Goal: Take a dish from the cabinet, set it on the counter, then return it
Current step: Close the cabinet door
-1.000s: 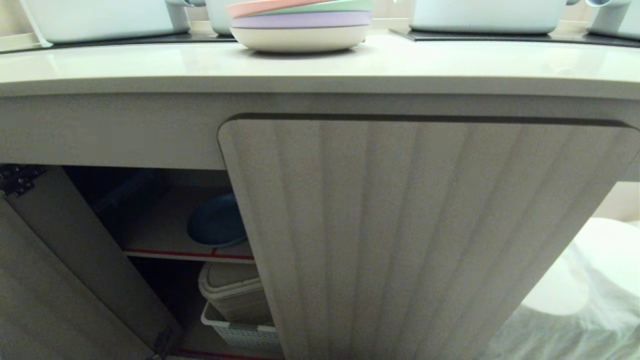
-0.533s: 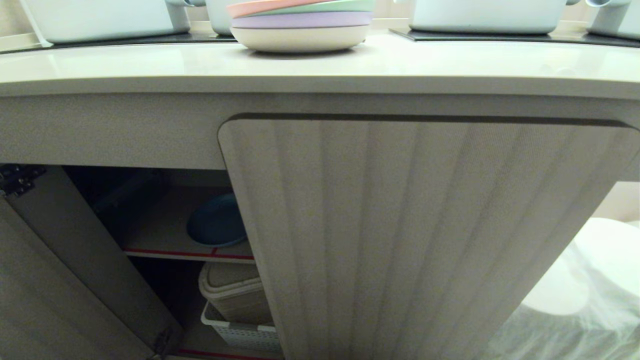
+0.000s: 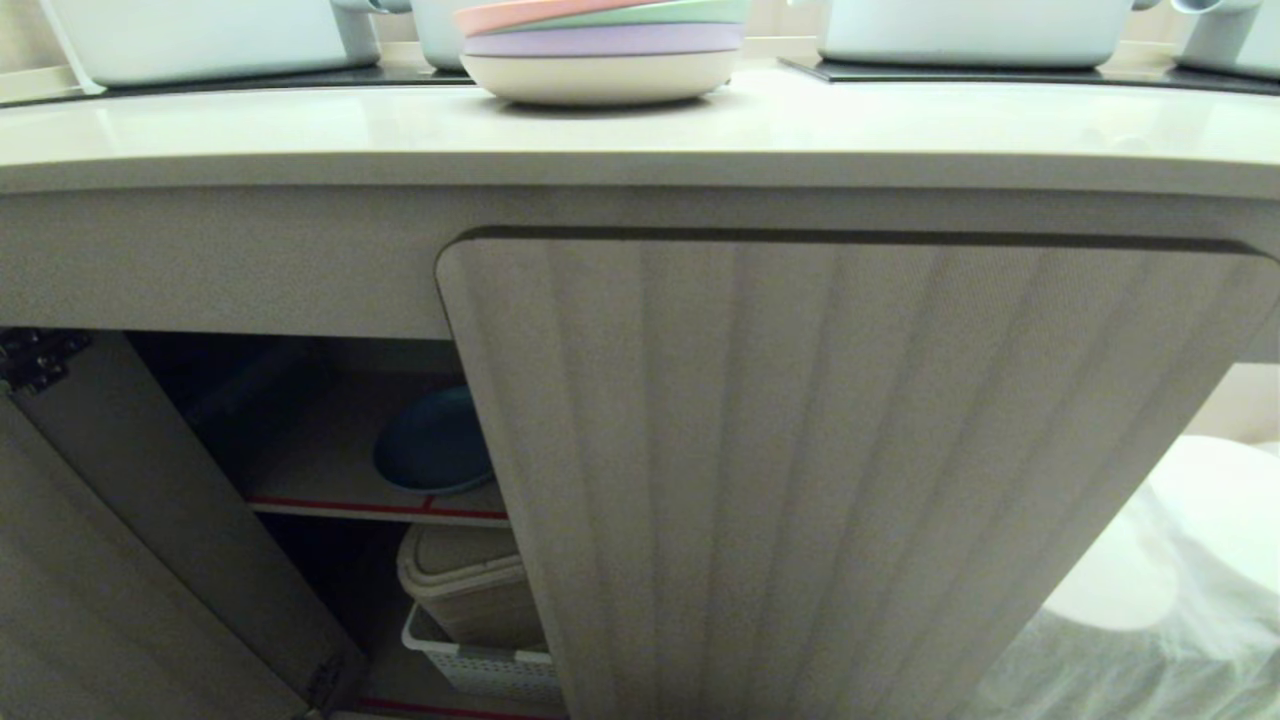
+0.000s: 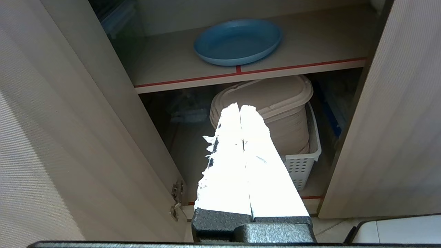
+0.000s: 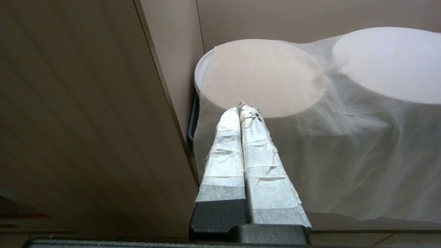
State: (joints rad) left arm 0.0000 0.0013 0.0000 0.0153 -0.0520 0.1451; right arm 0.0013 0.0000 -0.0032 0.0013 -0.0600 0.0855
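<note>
Facing the open cabinet (image 4: pixel 69 113) with left gripper (image 4: pixel 240 108) pinched shut, empty, short of the shelf (image 4: pixel 162 70). Beyond and above the tips: dish (image 4: pixel 237 41) flat on that shelf, rim up, round, no long axis. Right gripper (image 5: pixel 244 109) also closed, farther off, outside the shut door (image 5: pixel 79 113).

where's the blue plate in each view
Head view: the dish sits lower left, on the cabinet shelf, partly hidden by the closed ribbed door.
Left wrist view: the dish lies top centre, in full view.
Right wrist view: not in it.
Shared landmark: the shelf's red edge stripe.
</note>
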